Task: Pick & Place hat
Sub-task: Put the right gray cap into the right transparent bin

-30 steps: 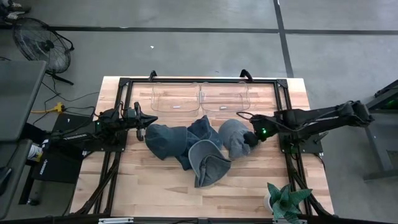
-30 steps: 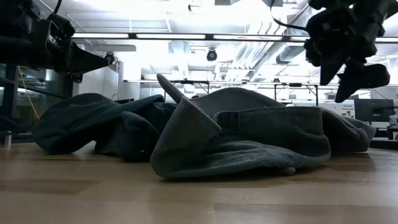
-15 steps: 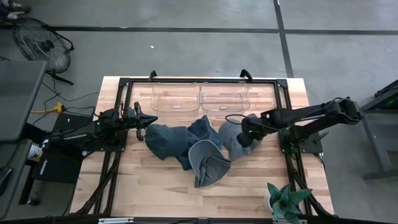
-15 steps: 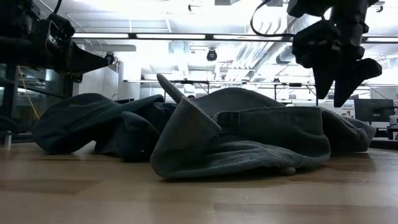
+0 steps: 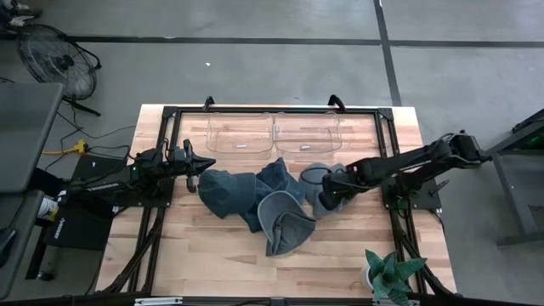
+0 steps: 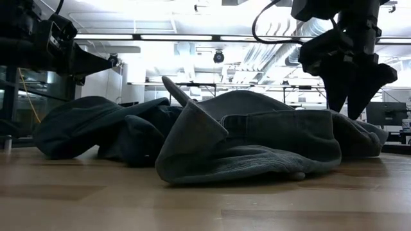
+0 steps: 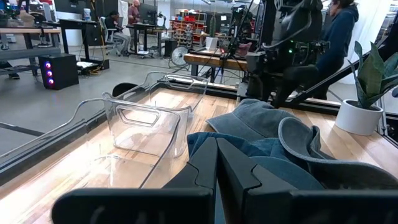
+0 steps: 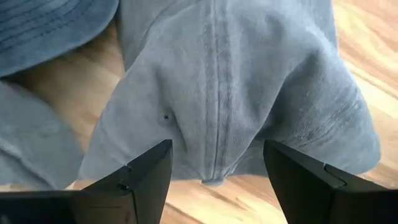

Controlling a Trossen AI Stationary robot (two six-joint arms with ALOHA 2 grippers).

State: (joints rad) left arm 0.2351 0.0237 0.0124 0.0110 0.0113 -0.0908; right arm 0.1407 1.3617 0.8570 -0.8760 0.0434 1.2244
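Your right gripper (image 5: 328,194) hangs over the rightmost hat (image 8: 236,87) of the pile mid-surface (image 5: 212,255), jaws spread to either side of its crown, nothing held. Your left gripper (image 5: 202,165) waits at the pile's left edge, jaws pressed together. Two bins (image 5: 274,133) sit behind the pile.

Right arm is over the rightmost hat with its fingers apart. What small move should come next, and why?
Probably lower straight down and close. The right gripper is open, its fingers straddling a raised fold of the rightmost hat without yet pinching it. The left gripper waits shut at the pile's left edge.
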